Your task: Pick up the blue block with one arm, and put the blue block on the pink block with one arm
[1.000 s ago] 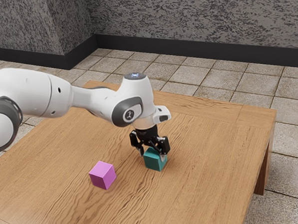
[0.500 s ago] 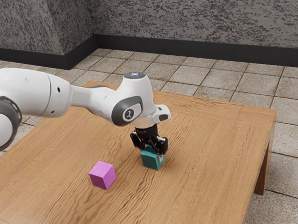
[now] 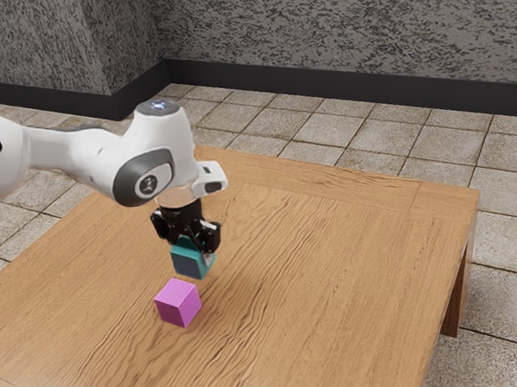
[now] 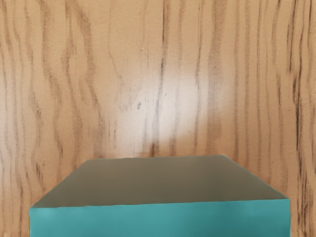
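Observation:
My black gripper (image 3: 190, 252) is shut on the blue-green block (image 3: 192, 262), which hangs in the air a little above the table. The pink block (image 3: 177, 303) rests on the wooden table (image 3: 349, 267), just below the held block and slightly toward the exterior view's left. In the wrist view the held block (image 4: 158, 197) shows large right under my hand, with bare wood grain beyond it.
The table's far and right edges drop to a tiled floor (image 3: 500, 163). A dark stone wall (image 3: 336, 25) stands behind. My white arm (image 3: 74, 155) reaches in from the exterior view's left over the table.
My gripper has lifted the blue-green block off the table and carried it toward the exterior view's left, to just above the pink block. The pink block has stayed put.

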Tool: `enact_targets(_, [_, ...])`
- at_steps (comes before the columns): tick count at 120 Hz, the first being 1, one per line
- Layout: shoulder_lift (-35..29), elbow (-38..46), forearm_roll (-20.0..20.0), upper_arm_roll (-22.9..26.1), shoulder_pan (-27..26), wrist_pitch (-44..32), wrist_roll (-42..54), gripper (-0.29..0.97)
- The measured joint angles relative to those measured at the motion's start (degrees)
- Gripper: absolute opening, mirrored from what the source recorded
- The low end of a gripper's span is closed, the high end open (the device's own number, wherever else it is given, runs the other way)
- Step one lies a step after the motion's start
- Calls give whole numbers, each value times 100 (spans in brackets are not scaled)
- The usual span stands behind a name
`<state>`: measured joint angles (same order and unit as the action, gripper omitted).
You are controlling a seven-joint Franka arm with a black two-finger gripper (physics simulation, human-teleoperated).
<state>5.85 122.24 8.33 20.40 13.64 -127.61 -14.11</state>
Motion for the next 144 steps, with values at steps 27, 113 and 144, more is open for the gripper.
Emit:
enact_targets(27, [-198,281,-410,-403,30,-174,317,36])
enact_targets(113, [-715,988,-780,-677,-201,-392,1184,37])
enact_targets(144, [-689,1004,-815,-785,66,-511,1424,36])
